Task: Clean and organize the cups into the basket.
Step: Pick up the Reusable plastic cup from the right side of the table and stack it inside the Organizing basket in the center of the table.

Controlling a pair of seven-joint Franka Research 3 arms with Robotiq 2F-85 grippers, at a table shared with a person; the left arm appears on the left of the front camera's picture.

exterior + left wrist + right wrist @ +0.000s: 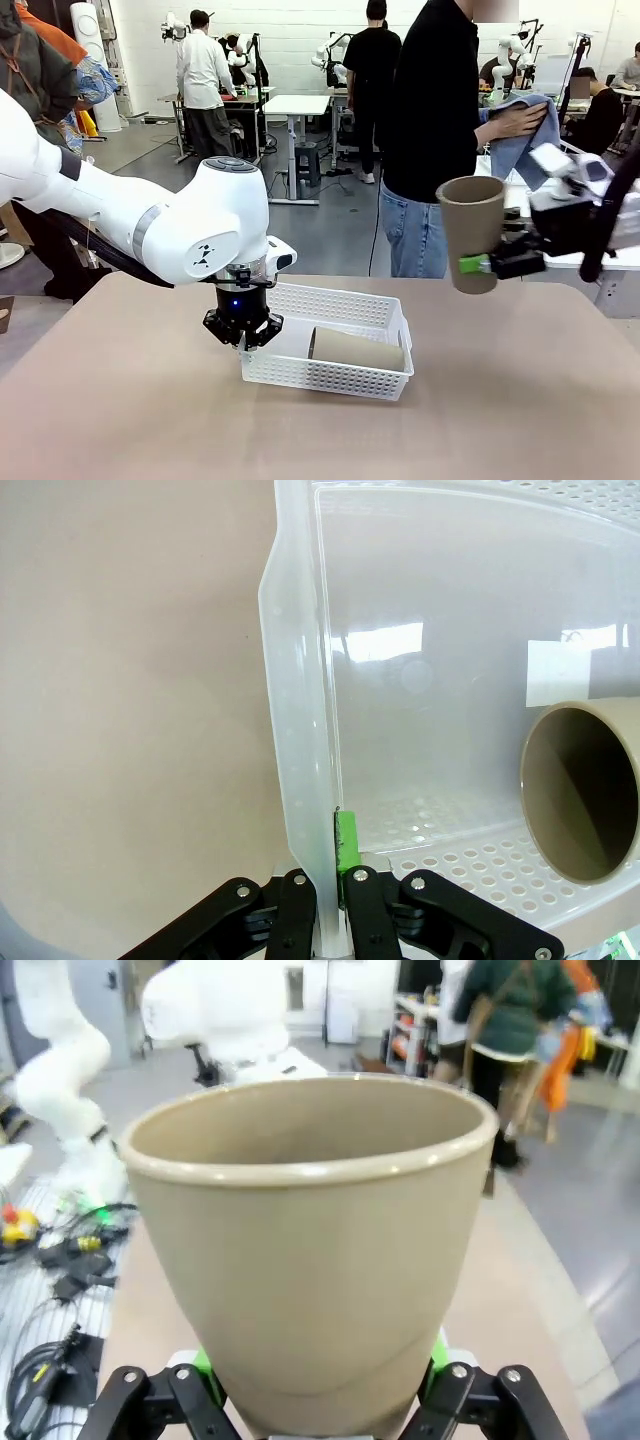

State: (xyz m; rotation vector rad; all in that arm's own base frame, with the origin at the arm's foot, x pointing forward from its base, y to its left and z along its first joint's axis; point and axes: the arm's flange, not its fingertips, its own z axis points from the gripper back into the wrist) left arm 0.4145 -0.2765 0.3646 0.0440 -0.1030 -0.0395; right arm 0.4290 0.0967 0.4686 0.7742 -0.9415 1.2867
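Observation:
A white lattice basket rests mid-table with one tan cup lying on its side inside, mouth toward the left. My left gripper is shut on the basket's left rim; that cup's open mouth shows at the right of the left wrist view. A second tan cup hangs upright above the table's right side, my right gripper shut on its lower part. This held cup stands close in the right wrist view, green pads against its base.
A person stands at the far edge holding a blue cloth. Bare tabletop lies in front and to both sides of the basket. Other tables and people are farther back.

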